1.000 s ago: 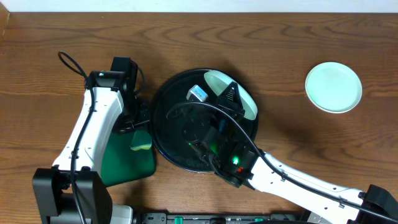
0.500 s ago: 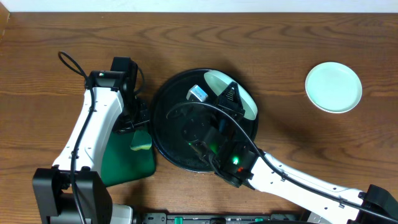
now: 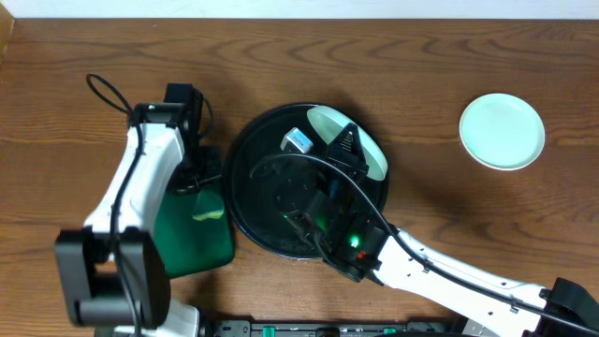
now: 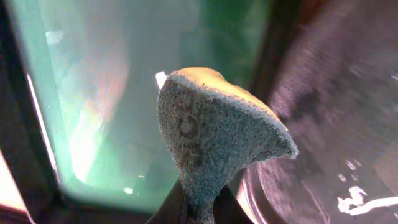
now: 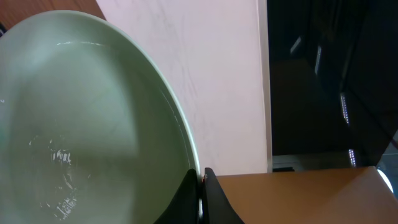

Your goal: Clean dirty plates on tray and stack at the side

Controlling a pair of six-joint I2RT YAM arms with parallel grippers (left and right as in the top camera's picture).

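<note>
The round black tray (image 3: 251,178) sits at the table's middle. My right gripper (image 3: 347,142) is above it, shut on the rim of a pale-mint plate (image 3: 325,121) that it holds tilted up. In the right wrist view the fingers (image 5: 200,186) pinch that plate's (image 5: 81,124) edge. A second pale plate (image 3: 502,131) lies alone at the far right. My left gripper (image 3: 200,187) is shut on a yellow-and-grey sponge (image 3: 209,213) held over the green tray. The left wrist view shows the sponge (image 4: 211,130) standing up from the fingers (image 4: 199,208). A third plate is not visible.
A small green rectangular tray (image 3: 192,245) lies left of the black tray, also in the left wrist view (image 4: 112,93) beside the black tray's rim (image 4: 336,124). My right arm crosses the front right of the table.
My left arm has shifted slightly left and turned, and the sponge has tilted and moved a little left with it. The right arm and its plate have not moved.
</note>
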